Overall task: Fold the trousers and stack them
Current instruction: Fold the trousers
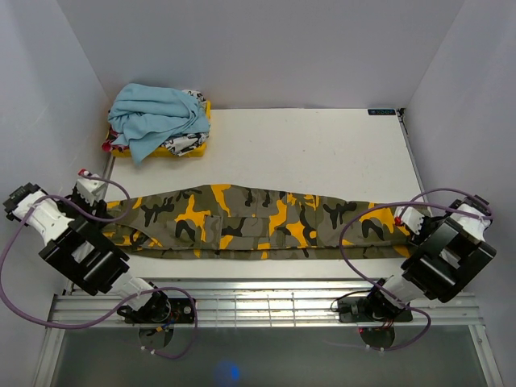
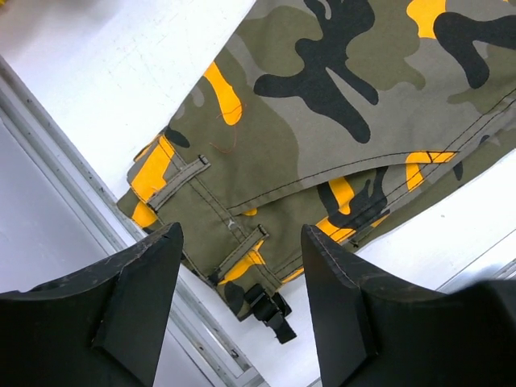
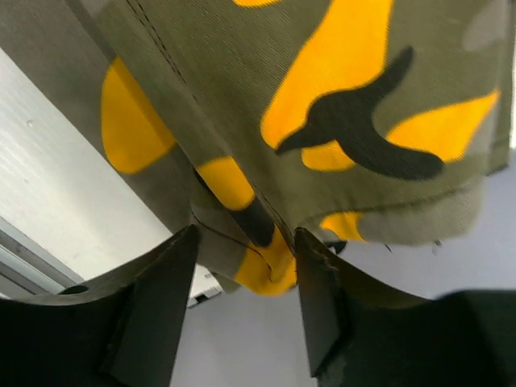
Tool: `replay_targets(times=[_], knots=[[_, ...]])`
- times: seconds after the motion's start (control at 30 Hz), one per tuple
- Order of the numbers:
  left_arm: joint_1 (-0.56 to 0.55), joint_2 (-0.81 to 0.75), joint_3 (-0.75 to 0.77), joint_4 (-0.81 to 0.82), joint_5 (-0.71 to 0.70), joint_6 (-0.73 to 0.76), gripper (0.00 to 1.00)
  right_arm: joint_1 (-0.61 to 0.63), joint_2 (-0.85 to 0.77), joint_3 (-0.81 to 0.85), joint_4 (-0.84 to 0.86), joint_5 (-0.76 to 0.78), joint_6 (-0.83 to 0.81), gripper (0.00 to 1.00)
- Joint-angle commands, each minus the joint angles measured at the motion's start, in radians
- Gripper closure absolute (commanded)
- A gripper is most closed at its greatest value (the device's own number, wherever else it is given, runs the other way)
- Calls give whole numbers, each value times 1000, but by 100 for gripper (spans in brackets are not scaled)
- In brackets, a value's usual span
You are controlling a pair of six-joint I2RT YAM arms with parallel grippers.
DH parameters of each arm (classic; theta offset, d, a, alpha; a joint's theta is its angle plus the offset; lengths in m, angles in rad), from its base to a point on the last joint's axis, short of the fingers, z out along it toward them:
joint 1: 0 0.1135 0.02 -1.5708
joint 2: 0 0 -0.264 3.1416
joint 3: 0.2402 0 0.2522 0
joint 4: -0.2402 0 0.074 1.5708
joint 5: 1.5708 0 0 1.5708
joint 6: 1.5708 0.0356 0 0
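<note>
Both claws gape wide, left claw (image 2: 242, 238) over the waistband (image 2: 205, 214) at the frame's left, right claw (image 3: 246, 242) at the hem (image 3: 419, 218) on the right, with the trousers (image 1: 258, 219) stretched across the lower middle of the worktop (image 1: 322, 145); each should probably pinch 2 layers, then lift together.

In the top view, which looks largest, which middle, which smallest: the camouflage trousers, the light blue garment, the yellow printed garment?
1. camouflage trousers, by far largest.
2. light blue garment.
3. yellow printed garment; the blue one covers most of it, so its true size is unsure.
</note>
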Motion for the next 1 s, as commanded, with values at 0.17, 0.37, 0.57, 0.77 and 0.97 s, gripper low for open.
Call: replay_targets(times=[0.17,0.37,0.57,0.77,0.97], knots=[[-42,-45,-128,63,22,-86,34,53,12,51,99,7,-14,92],[-49,80,-220,265,-47,-334,46,138,-2,375,1,-108,126,92],[-47,168,-235,419,-129,-543,55,292,-96,466,120,-165,253,92],[-52,223,-261,471,-251,-587,67,206,-355,-7,401,-177,-38,92],[-49,257,-277,502,-377,-592,76,12,-288,-129,387,-106,-248,92]])
